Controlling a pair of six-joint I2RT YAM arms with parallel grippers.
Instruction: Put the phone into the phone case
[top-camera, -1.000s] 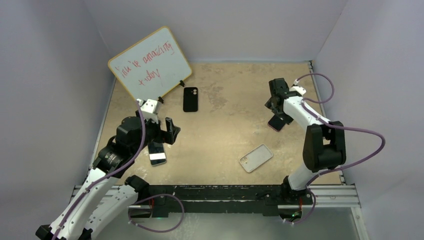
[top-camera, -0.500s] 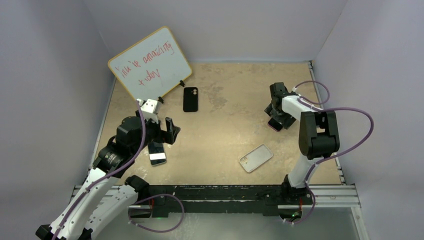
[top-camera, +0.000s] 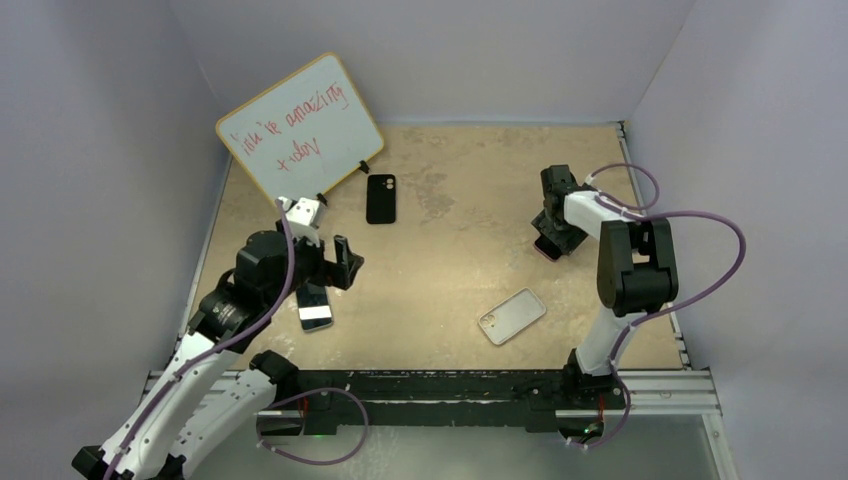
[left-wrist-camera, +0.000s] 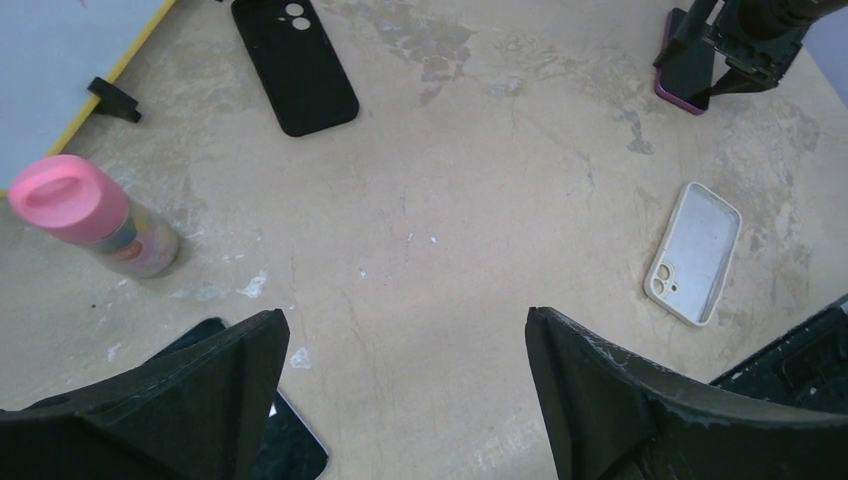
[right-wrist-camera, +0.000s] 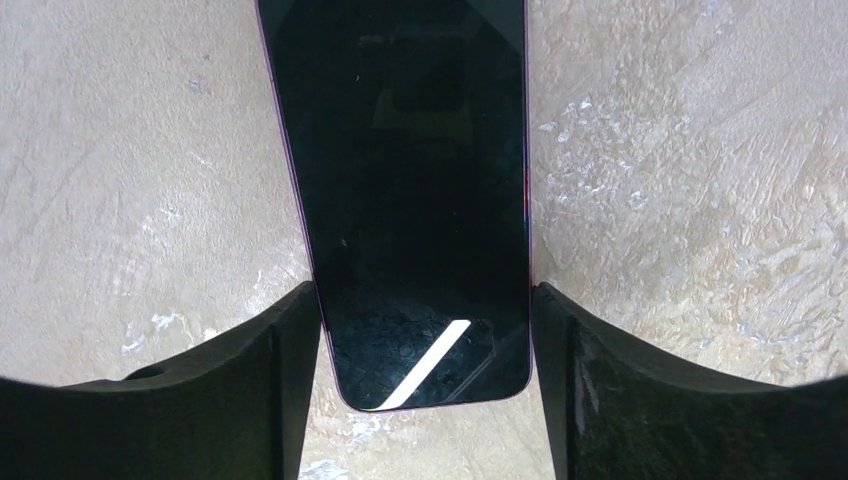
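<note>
L gripper (left-wrist-camera: 400, 330) hung open by the phone (top-camera: 316, 315), starting to move off toward the table's middle; R gripper (right-wrist-camera: 425, 300) pinched a purple-rimmed phone (right-wrist-camera: 410, 150).

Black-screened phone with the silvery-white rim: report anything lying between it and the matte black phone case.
Nothing visible. Bare tabletop runs from the black-screened, silvery-white-rimmed phone to the matte black phone case. The pink-capped bottle sits off to the side; the left gripper hangs above that line.
</note>
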